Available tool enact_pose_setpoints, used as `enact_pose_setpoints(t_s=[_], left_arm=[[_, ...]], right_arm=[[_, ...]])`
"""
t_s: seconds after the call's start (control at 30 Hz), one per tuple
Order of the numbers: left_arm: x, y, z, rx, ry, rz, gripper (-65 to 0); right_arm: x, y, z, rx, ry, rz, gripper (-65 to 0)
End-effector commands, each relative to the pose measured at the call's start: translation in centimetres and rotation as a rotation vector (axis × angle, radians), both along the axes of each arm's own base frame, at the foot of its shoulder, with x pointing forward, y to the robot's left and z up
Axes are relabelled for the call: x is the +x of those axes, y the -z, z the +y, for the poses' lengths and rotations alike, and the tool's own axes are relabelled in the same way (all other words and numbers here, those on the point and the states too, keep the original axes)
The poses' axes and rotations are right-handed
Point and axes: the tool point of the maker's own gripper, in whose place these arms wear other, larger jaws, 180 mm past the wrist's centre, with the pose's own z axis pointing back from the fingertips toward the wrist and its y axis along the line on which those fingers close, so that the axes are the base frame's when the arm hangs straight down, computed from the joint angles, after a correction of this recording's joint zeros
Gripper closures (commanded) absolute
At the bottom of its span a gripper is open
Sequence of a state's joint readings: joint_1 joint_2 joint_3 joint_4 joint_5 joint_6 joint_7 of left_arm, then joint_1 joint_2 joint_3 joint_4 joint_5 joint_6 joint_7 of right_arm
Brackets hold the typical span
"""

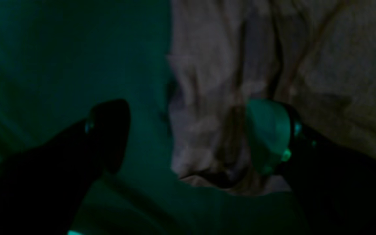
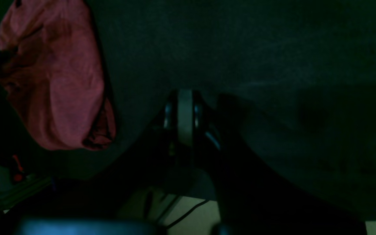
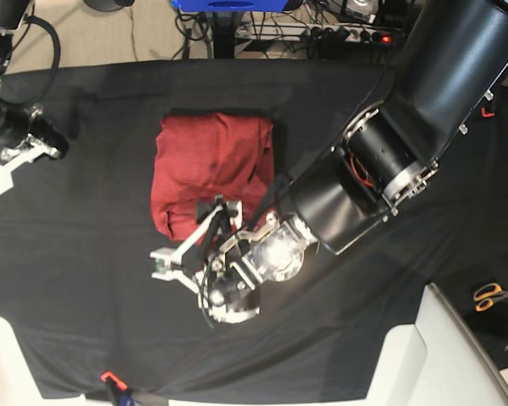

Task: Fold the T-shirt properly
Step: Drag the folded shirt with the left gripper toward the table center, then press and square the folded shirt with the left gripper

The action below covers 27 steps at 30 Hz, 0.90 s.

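Observation:
The T-shirt (image 3: 212,165) lies as a compact brick-red folded rectangle in the middle of the black tablecloth (image 3: 85,254). My left gripper (image 3: 190,237) hovers at the shirt's near edge with its jaws spread wide. In the left wrist view the left gripper (image 1: 188,137) straddles the wrinkled corner of the T-shirt (image 1: 305,65) without gripping it; one finger is over the cloth, the other over fabric. My right gripper (image 3: 13,156) sits far off at the table's left side. In the right wrist view the right gripper (image 2: 185,117) is shut and holds nothing, and the T-shirt (image 2: 54,75) shows at the upper left.
Orange-handled scissors (image 3: 491,294) lie at the right edge. A white surface (image 3: 440,347) rises at the lower right. Cables and a power strip (image 3: 322,34) run behind the table. A small orange clip (image 3: 108,376) holds the cloth's front edge.

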<state>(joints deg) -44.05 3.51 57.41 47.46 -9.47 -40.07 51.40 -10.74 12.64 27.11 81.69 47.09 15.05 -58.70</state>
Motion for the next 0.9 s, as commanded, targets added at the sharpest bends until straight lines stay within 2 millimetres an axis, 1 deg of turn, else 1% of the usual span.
enact_pose_setpoints(t_s=[0.0, 0.07, 0.1, 0.13, 0.17, 0.2, 0.23, 0.27, 0.3, 0.4, 0.47, 0.53, 0.57, 0.6, 0.67, 0.77, 0.87], left_arm=[[1.7, -2.2, -1.0, -0.029, 0.007, -0.046, -53.0], [2.6, -3.3, -0.8, -0.042, -0.035, -0.055, -52.5], [2.8, -4.4, -1.4, -0.088, -0.060, -0.056, -52.0], [3.0, -5.8, -2.0, -0.139, -0.073, -0.064, -48.5], [2.9, -6.4, -2.1, -0.173, -0.089, -0.059, -42.6], [2.4, -6.5, -1.5, -0.199, -0.114, -0.045, -32.1], [1.8, -7.0, -1.3, -0.231, -0.120, -0.046, -19.6], [1.1, -7.1, -1.1, -0.254, -0.123, -0.045, -7.6], [-0.2, -6.8, -0.7, -0.279, -0.128, -0.036, 0.0], [-4.5, -5.3, 0.4, -0.330, -0.149, -0.005, 0.0], [-7.7, -3.6, 1.2, -0.338, -0.167, 0.024, 0.0], [-10.3, -2.3, 2.0, -0.329, -0.180, 0.043, 0.0], [-11.2, -1.9, 2.7, -0.319, -0.191, 0.042, 0.0], [-11.8, -1.7, 3.2, -0.311, -0.198, 0.039, 0.0], [-12.6, -1.5, 3.7, -0.311, -0.210, 0.041, 0.0], [-12.9, -1.0, 4.0, -0.302, -0.222, 0.054, 0.0], [-13.1, 0.0, 4.5, -0.283, -0.234, 0.079, 0.0]], right_arm=[[1.0, -1.1, -0.6, -0.015, -0.006, -0.041, 0.0], [1.0, -1.2, -0.7, -0.019, -0.008, -0.043, 0.0], [1.0, -1.2, -0.7, -0.020, -0.008, -0.044, 0.0], [1.0, -1.2, -0.7, -0.020, -0.008, -0.044, 0.0], [1.0, -1.2, -0.7, -0.020, -0.008, -0.043, 0.0], [1.0, -1.2, -0.8, -0.023, -0.011, -0.044, 0.0], [1.1, -1.5, -1.0, -0.035, -0.019, -0.047, 0.0], [1.2, -1.6, -0.7, -0.045, -0.040, -0.052, 0.0], [1.1, -1.8, -0.3, -0.059, -0.072, -0.054, 0.0], [1.4, -2.7, 0.6, -0.092, -0.131, -0.092, 0.0], [1.5, -3.0, 0.6, -0.099, -0.128, -0.108, 0.0], [1.5, -2.9, 0.5, -0.098, -0.123, -0.109, 0.0], [1.5, -2.9, 0.5, -0.098, -0.123, -0.109, 0.0], [1.5, -2.9, 0.6, -0.098, -0.125, -0.108, 0.0], [1.5, -2.9, 0.6, -0.097, -0.126, -0.109, 0.0], [1.6, -2.9, 0.9, -0.092, -0.129, -0.109, 0.0], [1.5, -2.8, 1.0, -0.089, -0.129, -0.108, 0.0]])
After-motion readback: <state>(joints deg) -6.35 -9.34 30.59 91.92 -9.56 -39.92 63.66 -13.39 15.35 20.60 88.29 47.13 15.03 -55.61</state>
